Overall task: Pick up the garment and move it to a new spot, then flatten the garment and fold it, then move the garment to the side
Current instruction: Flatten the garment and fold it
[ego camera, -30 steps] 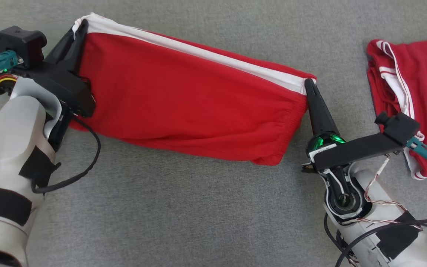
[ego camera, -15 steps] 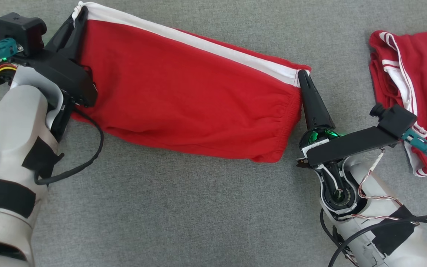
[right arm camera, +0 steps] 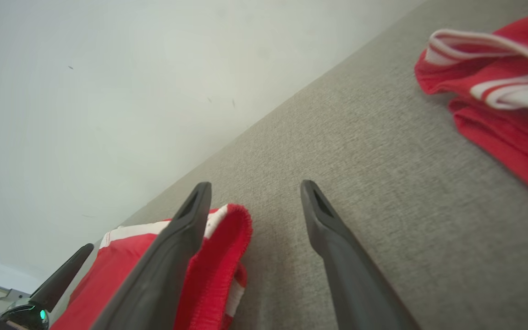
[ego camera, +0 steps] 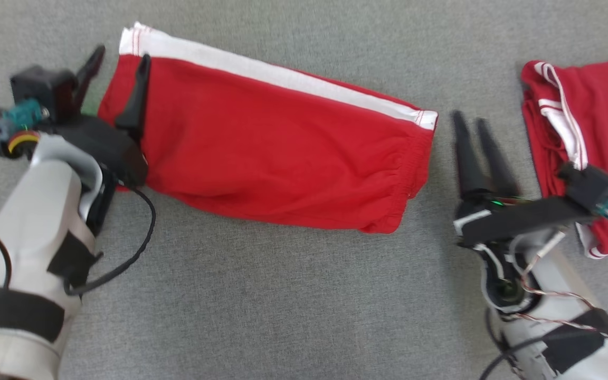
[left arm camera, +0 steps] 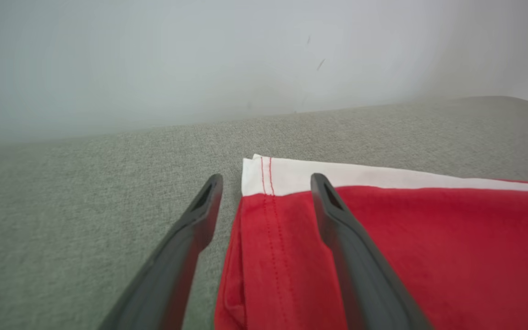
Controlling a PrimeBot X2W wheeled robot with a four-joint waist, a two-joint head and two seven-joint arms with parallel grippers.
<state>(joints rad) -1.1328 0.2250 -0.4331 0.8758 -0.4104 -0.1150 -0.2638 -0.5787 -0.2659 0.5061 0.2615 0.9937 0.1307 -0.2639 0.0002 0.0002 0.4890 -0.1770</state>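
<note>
The garment [ego camera: 283, 148], red shorts with a white side stripe, lies flat and folded lengthwise on the grey cloth surface [ego camera: 283, 306]. My left gripper [ego camera: 119, 59] is open at its left end, one finger over the red cloth and the other over the bare surface. The left wrist view shows that gripper [left arm camera: 266, 179] straddling the white-striped corner of the garment [left arm camera: 429, 238], gripping nothing. My right gripper [ego camera: 468, 119] is open just right of the elastic waistband end, apart from it. From the right wrist, the gripper [right arm camera: 255, 187] has the waistband [right arm camera: 227, 247] beside its left finger.
A second red garment with white trim [ego camera: 594, 137] lies folded at the right edge, close behind my right wrist; it is the red stack [right arm camera: 497, 105] at upper right in the right wrist view. A pale wall [left arm camera: 200, 68] rises behind the surface.
Both grippers have gone from shut on the garment's top corners to open, letting it go. The garment has settled flat. My right gripper has drawn off to the right.
</note>
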